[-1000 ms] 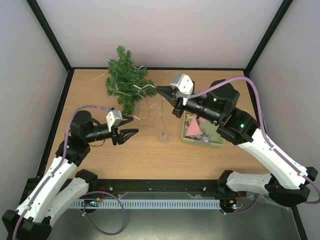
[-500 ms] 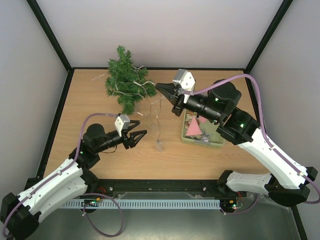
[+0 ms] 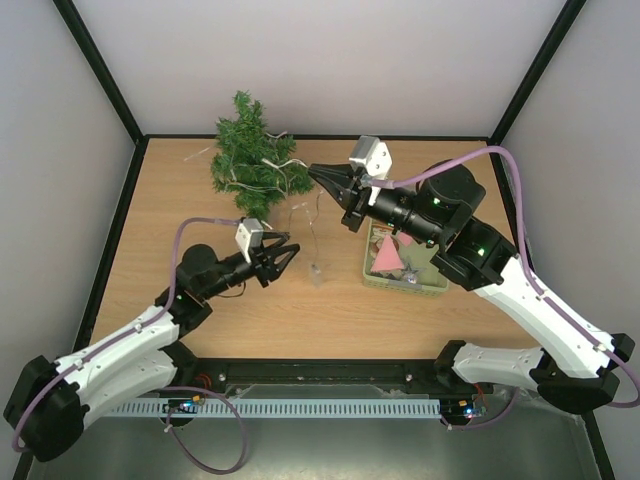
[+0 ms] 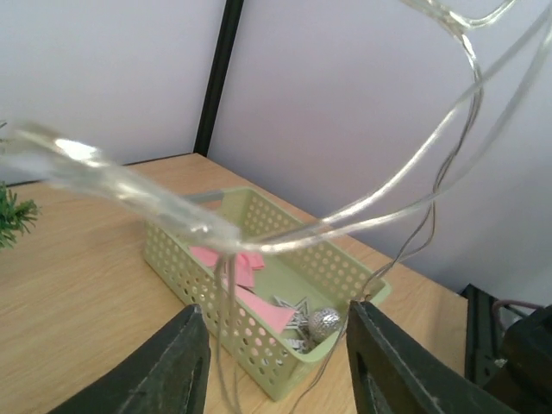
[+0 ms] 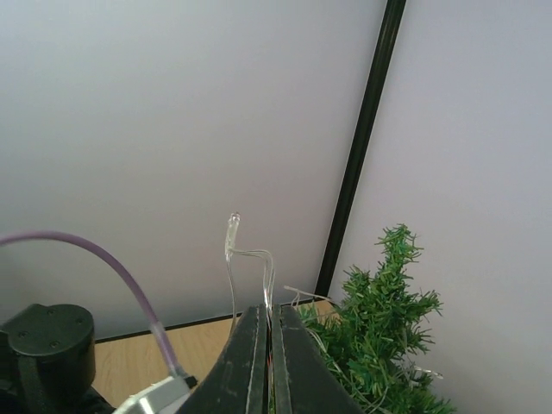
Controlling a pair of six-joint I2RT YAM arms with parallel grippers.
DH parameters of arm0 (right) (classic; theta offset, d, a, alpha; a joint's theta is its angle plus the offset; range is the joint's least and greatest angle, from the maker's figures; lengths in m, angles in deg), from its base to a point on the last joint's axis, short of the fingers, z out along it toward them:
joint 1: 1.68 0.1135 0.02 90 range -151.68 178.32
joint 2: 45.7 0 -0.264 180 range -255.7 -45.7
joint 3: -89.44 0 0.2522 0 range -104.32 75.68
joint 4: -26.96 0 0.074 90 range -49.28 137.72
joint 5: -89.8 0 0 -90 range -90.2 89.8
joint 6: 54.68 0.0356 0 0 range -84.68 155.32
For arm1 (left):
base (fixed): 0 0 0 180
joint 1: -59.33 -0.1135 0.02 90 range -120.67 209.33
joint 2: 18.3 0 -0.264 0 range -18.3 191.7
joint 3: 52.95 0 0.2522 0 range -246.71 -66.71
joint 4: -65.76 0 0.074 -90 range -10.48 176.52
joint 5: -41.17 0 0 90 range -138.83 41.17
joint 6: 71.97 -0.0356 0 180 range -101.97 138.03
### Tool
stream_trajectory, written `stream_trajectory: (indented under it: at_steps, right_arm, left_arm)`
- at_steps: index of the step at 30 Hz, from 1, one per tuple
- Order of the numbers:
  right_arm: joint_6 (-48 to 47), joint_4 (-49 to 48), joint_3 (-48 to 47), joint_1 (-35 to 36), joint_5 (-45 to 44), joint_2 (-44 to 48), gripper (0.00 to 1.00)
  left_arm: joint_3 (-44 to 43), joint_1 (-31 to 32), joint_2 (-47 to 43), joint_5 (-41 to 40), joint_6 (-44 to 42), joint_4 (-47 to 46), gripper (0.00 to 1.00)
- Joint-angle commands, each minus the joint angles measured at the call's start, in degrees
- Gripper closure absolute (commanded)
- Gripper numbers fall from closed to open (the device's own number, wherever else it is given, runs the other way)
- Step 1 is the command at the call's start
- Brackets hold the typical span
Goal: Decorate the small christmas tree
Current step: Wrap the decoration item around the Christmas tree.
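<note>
Small christmas tree (image 3: 252, 165) lies at 11 o'clock on the wooden table (image 3: 180, 290), top toward the back wall, pale strands of the light string (image 3: 316, 268) draped through its branches. Right gripper (image 3: 316, 173) sits just at 3 o'clock of the tree, jaws pinched fully together on the light string. In the wrist view a loop of wire pokes up between the closed fingers (image 5: 250, 345), with the tree (image 5: 379, 336) at 4 o'clock. The string hangs from there down to the table. Left gripper (image 3: 287, 257) is at 6 o'clock of the tree, near table centre, jaws apart and gripping nothing. In its wrist view wire strands (image 4: 129, 188) cross in the gap between the fingers (image 4: 181, 366). Pale green basket (image 3: 405, 287) is at 3 o'clock of the left gripper and holds pink triangles (image 3: 386, 256) and a silver ball (image 4: 324, 323).
</note>
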Motion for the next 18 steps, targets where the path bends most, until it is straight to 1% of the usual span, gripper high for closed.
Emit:
stream_trajectory:
  at_steps: [1,3,6,9,12,13,15,18]
  right_arm:
    - [1.94,-4.46,1.62,0.20,2.64,1.21,0.98]
    - [1.94,-4.47,1.55,0.22,2.48,1.04,0.98]
    - [1.68,-4.39,1.76,0.26,1.87,1.56,0.98]
    - [1.64,-4.31,2.68,0.18,0.79,3.56,0.98]
    - [0.63,-4.54,5.27,0.19,-3.17,6.52,0.98]
    - [-0.05,-4.61,6.29,0.23,-5.54,7.43,0.98]
    - [-2.42,-4.26,7.72,0.24,-11.51,8.93,0.98]
    - [-4.53,-4.01,8.66,0.18,-20.32,10.45,0.98]
  left_arm:
    - [-3.18,0.55,3.73,2.46,0.50,-4.59,0.63]
    - [-3.96,1.04,4.80,1.79,0.35,-3.73,0.73]
    - [-4.38,1.07,3.35,-1.39,-0.05,-0.68,0.96]
    - [-5.43,1.07,-1.31,-7.39,-0.08,6.27,0.98]
    - [-7.93,1.07,-7.93,-14.23,-0.40,13.43,0.98]
    - [-9.15,1.07,-10.71,-15.66,-0.42,15.16,0.98]
    - [-12.31,1.07,-13.34,-17.66,-0.74,18.08,0.98]
    - [-20.01,0.98,-13.18,-17.38,-0.45,23.56,0.97]
